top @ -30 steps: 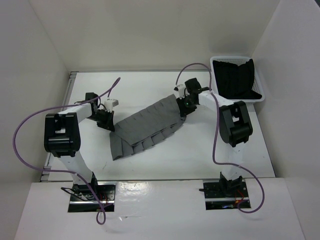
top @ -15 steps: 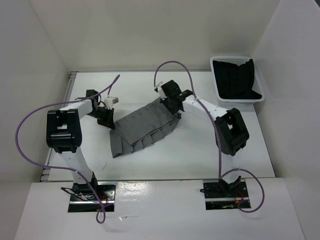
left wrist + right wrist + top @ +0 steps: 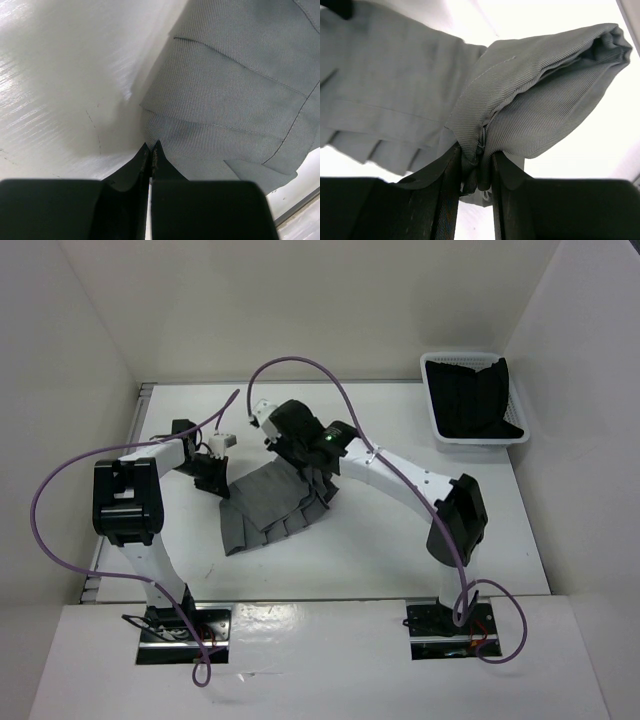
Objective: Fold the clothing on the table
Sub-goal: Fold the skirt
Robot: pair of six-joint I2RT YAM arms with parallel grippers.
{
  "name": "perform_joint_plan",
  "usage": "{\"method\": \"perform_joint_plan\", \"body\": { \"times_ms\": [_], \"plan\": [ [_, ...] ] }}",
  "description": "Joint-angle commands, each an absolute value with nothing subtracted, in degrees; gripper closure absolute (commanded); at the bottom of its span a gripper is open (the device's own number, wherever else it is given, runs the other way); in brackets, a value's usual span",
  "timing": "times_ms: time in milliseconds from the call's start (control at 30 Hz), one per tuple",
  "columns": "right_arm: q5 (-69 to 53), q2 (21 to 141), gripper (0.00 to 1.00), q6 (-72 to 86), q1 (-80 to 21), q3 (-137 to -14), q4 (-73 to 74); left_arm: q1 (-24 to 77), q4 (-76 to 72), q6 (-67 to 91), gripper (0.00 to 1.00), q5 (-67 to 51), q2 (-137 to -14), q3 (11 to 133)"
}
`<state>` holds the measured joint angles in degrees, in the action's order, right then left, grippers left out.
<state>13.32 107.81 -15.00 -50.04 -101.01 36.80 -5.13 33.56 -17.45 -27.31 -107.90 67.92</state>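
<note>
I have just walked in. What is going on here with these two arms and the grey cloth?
Two robot arms are folding a grey pleated skirt on the white table. The right gripper is closed on a bunched end of the skirt and holds it raised over the rest of the garment. The left gripper is shut with its tips at the skirt's left edge; whether it pinches cloth is unclear. A white basket with black cloth stands at the far right.

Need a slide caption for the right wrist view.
Bunched fold of the skirt pinched in the right end effector.
</note>
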Motion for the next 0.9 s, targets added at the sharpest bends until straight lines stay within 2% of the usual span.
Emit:
{"method": "perform_joint_plan", "body": {
  "times_ms": [0,533,867],
  "plan": [
    [13.2,106.3,1.0,-14.8,-53.6,-105.1,39.1,-5.4,33.0,-17.6,1.0,-25.4,-110.4,67.4],
    [9.8,113.6,1.0,-12.7,-63.0,-109.6,40.3,-5.4,33.0,-17.1,1.0,-25.9,-110.4,67.4],
    [8.3,118.2,1.0,-11.6,-64.2,-111.3,40.3,-5.4,33.5,-17.1,1.0,-26.5,-110.4,67.4]
  ]
}}
